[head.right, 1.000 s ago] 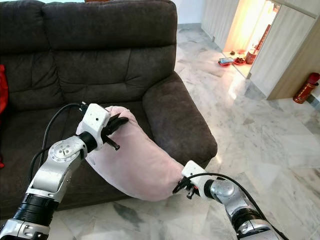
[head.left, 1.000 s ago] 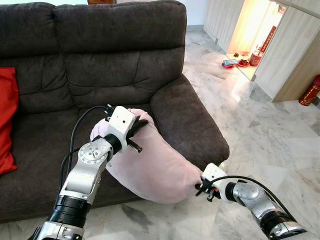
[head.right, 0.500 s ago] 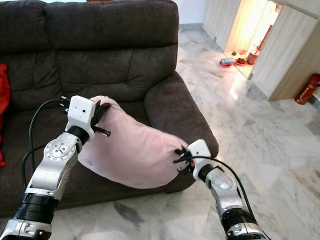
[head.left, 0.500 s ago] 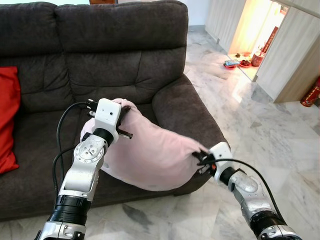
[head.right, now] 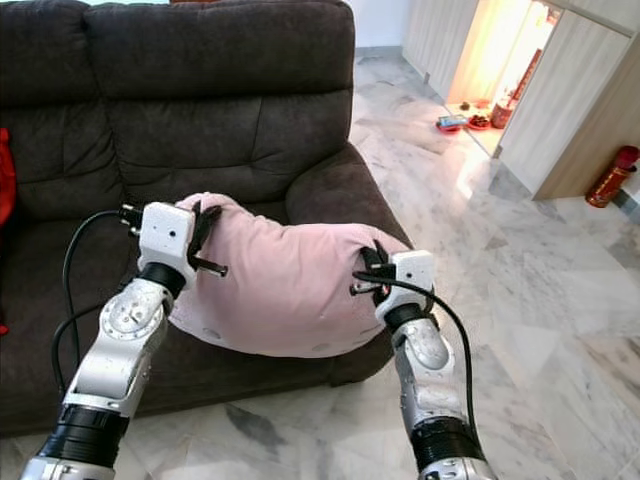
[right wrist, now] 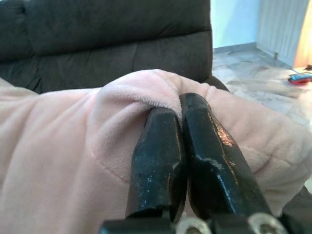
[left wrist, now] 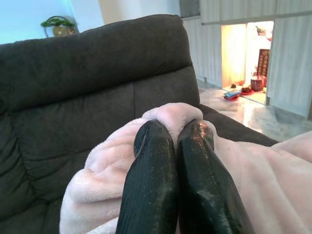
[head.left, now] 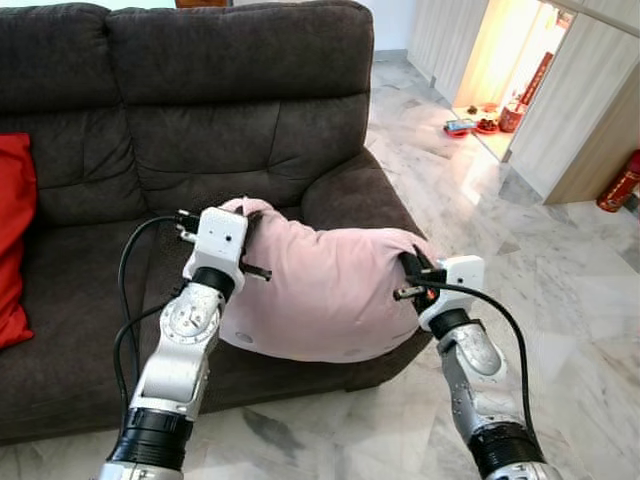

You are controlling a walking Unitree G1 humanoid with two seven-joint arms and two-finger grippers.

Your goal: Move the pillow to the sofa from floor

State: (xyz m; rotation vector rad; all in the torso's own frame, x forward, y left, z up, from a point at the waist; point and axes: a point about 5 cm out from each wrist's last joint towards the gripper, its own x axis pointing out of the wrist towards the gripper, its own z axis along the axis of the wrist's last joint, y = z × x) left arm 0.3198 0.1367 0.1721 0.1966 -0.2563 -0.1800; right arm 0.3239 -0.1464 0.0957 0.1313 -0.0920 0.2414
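Pale pink plush pillow (head.left: 325, 290), held aloft, sagging over dark sofa (head.left: 220, 110) seat edge

Both my arms reach forward, elbows bent. My left gripper (head.left: 252, 232) and right gripper (head.left: 408, 272) each have their 2 fingers pinched together.

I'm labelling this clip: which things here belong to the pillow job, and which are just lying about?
Job in hand:
soft pink plush pillow
dark brown fabric sofa
left gripper, pinching the pillow
right gripper, pinching the pillow

Lying about:
red cushion
red fire extinguisher
marble floor
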